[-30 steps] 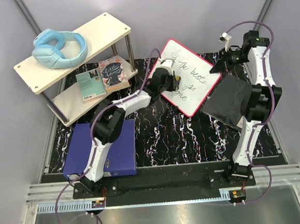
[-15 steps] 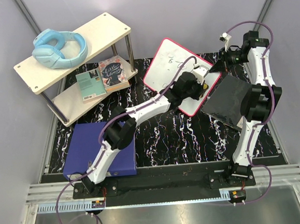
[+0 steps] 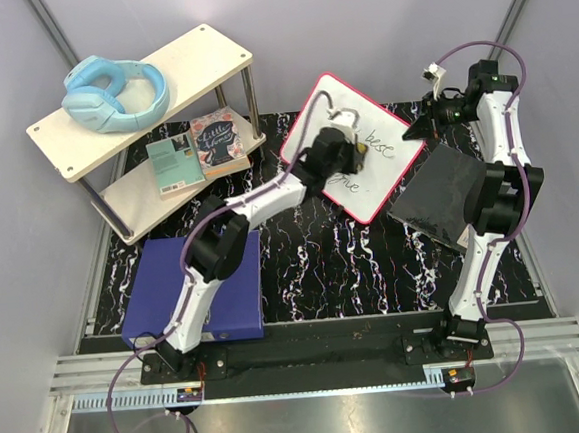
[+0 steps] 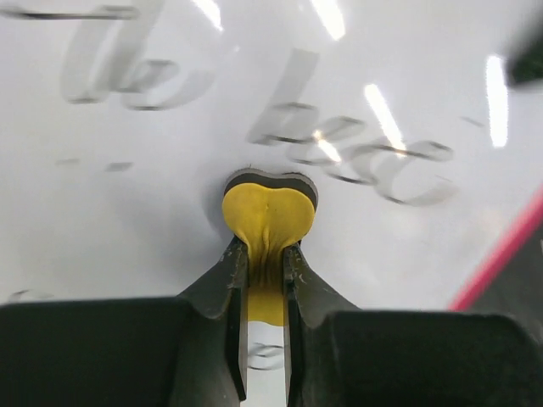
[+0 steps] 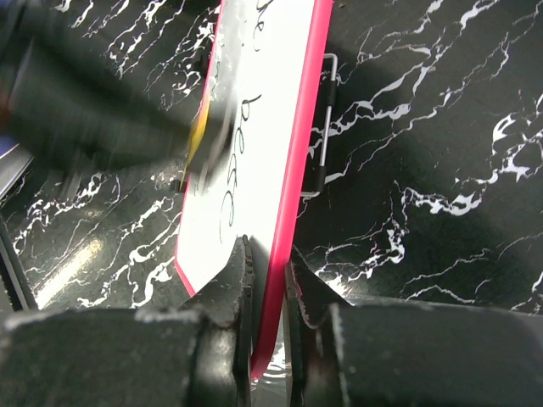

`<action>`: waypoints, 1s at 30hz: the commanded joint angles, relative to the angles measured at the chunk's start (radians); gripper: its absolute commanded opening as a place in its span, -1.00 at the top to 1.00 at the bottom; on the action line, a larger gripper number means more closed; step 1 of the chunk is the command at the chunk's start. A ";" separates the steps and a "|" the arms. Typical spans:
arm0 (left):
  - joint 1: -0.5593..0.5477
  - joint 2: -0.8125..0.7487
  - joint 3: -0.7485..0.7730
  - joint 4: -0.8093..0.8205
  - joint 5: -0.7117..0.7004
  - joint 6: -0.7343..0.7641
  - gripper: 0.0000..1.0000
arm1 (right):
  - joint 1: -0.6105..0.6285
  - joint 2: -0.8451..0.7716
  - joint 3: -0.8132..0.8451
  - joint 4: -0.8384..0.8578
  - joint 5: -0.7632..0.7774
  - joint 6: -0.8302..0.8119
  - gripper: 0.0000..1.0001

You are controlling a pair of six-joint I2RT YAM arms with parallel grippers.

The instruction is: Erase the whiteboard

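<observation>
The whiteboard (image 3: 388,172), white with a red-pink frame, lies tilted at the back centre of the table, with dark handwriting on it. My left gripper (image 3: 355,151) is over the middle of the board, shut on a yellow eraser pad (image 4: 268,214). The pad's dark face is pressed on the white surface (image 4: 153,212), just below the writing. My right gripper (image 3: 421,128) is shut on the board's right edge. In the right wrist view its jaws (image 5: 267,271) clamp the pink frame (image 5: 293,170), and the left arm (image 5: 93,110) shows blurred over the board.
A dark grey binder (image 3: 444,199) lies right of the board under the right arm. A blue-purple binder (image 3: 225,292) lies front left. A two-tier shelf (image 3: 172,65) at back left holds blue headphones (image 3: 114,93) and books (image 3: 199,148).
My left gripper swept with the eraser from the board's middle to its lower right, then back to the middle. My right gripper kept its hold on the board's edge.
</observation>
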 commanded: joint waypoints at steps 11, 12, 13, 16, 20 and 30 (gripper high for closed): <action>0.220 0.155 0.223 -0.012 -0.143 -0.176 1.00 | 0.081 -0.007 0.054 -0.409 0.094 -0.116 1.00; 0.222 0.161 0.261 -0.014 -0.138 -0.171 1.00 | 0.084 -0.007 0.056 -0.409 0.100 -0.116 1.00; 0.222 0.172 0.283 -0.026 -0.127 -0.166 1.00 | 0.088 -0.007 0.054 -0.410 0.106 -0.114 1.00; 0.223 0.183 0.318 -0.002 -0.091 -0.139 1.00 | 0.099 -0.010 0.042 -0.410 0.123 -0.123 1.00; 0.222 0.175 0.328 0.045 0.007 -0.070 1.00 | 0.122 -0.011 0.018 -0.412 0.133 -0.134 1.00; 0.158 0.175 0.377 -0.095 0.179 0.211 1.00 | 0.165 0.018 0.044 -0.412 0.099 -0.119 1.00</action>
